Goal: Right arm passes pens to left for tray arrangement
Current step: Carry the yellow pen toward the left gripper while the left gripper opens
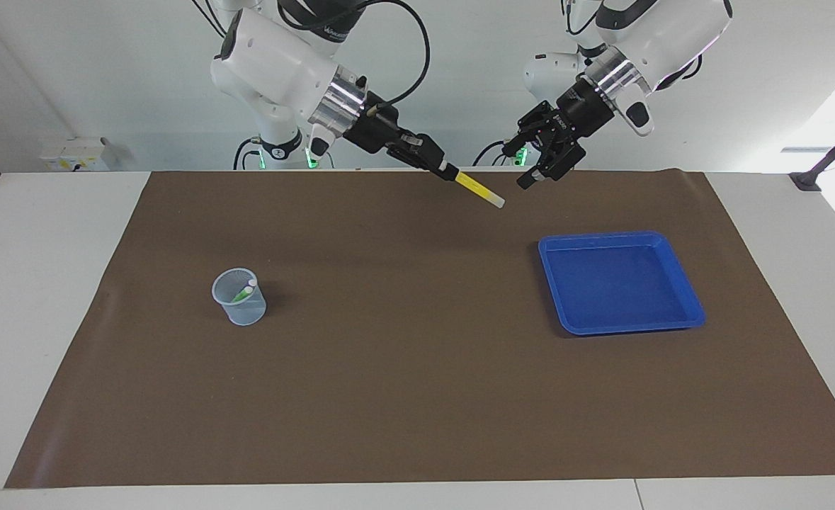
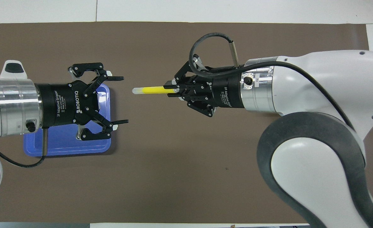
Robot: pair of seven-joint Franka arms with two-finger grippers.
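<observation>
A yellow pen [image 1: 475, 188] is held by one end in the right gripper [image 1: 440, 165], whose fingers are closed tight around it. The pen is held up in the air over the brown mat [image 1: 417, 397], with its whitish tip pointed at the left gripper [image 1: 534, 175]. It is most likely held out by its end like this so that the free end can be taken by the other arm.

The left gripper is held up too, partly over the tray [image 1: 619, 282] when seen from above. Its fingers are spread wide and nothing is held in them. They are most likely kept wide so the pen can be slid in between them. A small gap is seen between the pen's tip and the open fingers, so the pen is not yet passed.

The tray is blue, smooth and shiny, almost square, with round corners and a low raised rim. No pens are seen in its bare part. It lies toward the left arm's end of the mat.

A small see-through cup [image 1: 239, 297] stands toward the right arm's end. A green pen [image 1: 242, 292] is seen leaning inside it. A second whitish tip is seen beside it, but that pen's colour cannot be told. The pens are thin, round and smooth, so a firm grip is needed.
</observation>
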